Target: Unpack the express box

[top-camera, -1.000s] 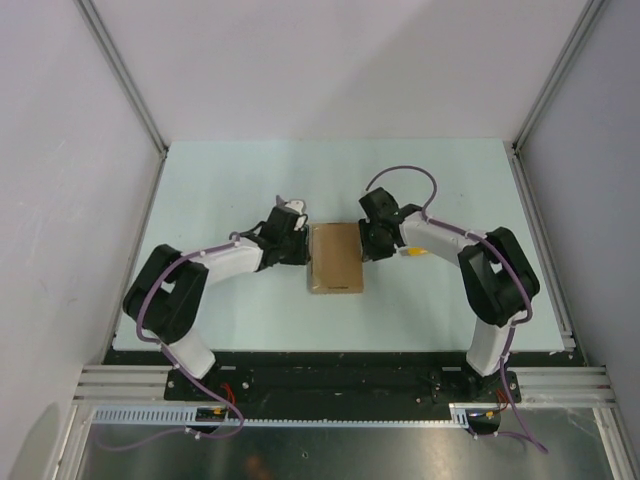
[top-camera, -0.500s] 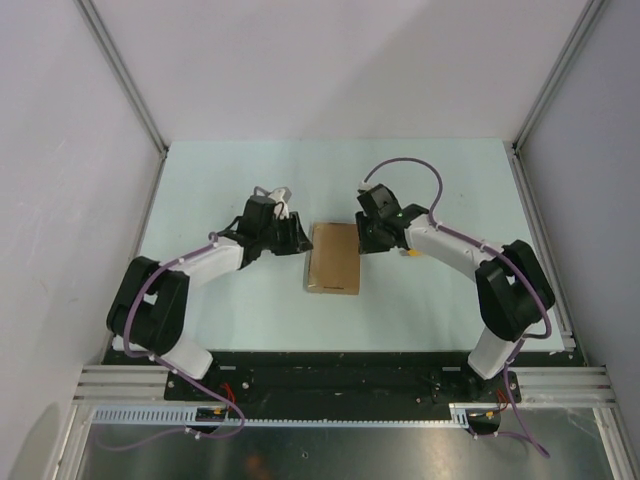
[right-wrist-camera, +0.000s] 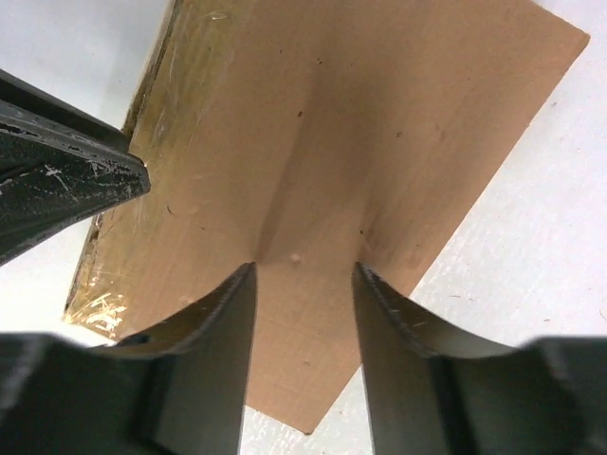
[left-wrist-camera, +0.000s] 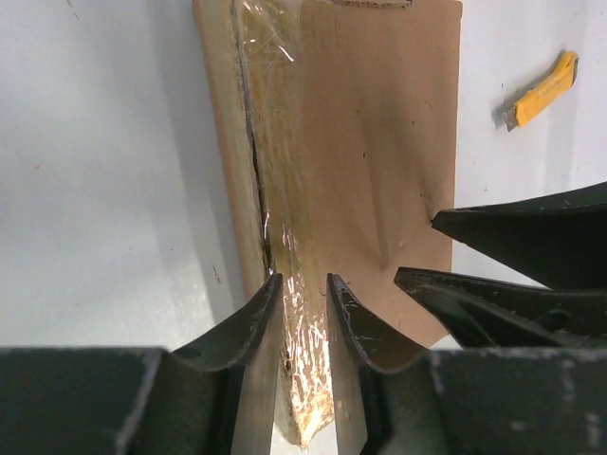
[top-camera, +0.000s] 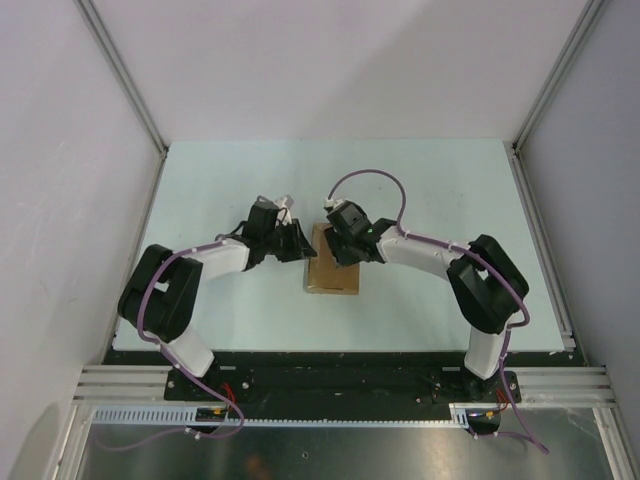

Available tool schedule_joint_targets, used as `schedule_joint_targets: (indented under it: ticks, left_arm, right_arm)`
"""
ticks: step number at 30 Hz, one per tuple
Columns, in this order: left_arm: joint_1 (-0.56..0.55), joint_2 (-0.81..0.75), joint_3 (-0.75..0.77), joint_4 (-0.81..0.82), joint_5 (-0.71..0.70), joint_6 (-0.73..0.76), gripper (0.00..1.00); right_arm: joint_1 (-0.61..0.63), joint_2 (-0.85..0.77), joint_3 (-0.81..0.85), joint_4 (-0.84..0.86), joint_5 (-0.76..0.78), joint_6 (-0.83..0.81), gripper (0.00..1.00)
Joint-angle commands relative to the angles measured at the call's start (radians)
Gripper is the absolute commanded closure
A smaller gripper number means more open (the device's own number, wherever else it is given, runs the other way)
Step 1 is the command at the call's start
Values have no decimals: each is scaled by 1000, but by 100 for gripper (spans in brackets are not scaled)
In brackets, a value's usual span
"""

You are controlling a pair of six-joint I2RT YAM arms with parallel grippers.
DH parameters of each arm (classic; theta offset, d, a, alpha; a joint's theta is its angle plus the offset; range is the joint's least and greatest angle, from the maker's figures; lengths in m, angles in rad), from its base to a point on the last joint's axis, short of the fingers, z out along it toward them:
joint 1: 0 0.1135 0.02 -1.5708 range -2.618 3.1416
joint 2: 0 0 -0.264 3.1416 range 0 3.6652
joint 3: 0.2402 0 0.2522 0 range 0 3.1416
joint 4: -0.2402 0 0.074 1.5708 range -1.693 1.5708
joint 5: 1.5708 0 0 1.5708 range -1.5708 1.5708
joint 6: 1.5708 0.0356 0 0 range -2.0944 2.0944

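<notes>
The express box (top-camera: pixel 335 270) is a flat brown cardboard box lying shut on the table between the arms. Clear tape (left-wrist-camera: pixel 285 218) runs along its left seam. My left gripper (top-camera: pixel 298 243) is at the box's left edge. In the left wrist view (left-wrist-camera: pixel 303 281) its narrowly parted fingers straddle the taped seam. My right gripper (top-camera: pixel 345 246) is over the box. In the right wrist view (right-wrist-camera: pixel 303 270) it is open, with both fingertips on the lid (right-wrist-camera: pixel 379 123), where they cast shadows. The right gripper's fingers (left-wrist-camera: pixel 522 227) also show in the left wrist view.
A yellow utility knife (left-wrist-camera: pixel 541 90) lies on the white table just right of the box. A finger of the left gripper (right-wrist-camera: pixel 66 180) is close to the right gripper at the box's taped edge. Frame posts and walls bound the table (top-camera: pixel 450 190).
My right gripper has moved left from the box's right edge onto its lid. My left gripper drew back to the left, then returned to the box's left edge.
</notes>
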Motion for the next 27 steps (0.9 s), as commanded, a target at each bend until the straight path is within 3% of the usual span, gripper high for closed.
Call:
schedule_joint_targets:
  ticks: [1,10,20,27]
  left_arm:
    - [1,-11,-19,35,11,-19,70]
    - [1,-131,-23,12,-55,21,67]
    - [1,-41,-13,0,-98,43,67]
    - [1,73,50,2,-52,112,80]
  right_arm:
    - [43,14,47,20,167,-39,46]
    - [53,41,47,6,233,-54,27]
    - [51,58,47,15,195,-67,25]
    - [45,60,47,22,172,-63,28]
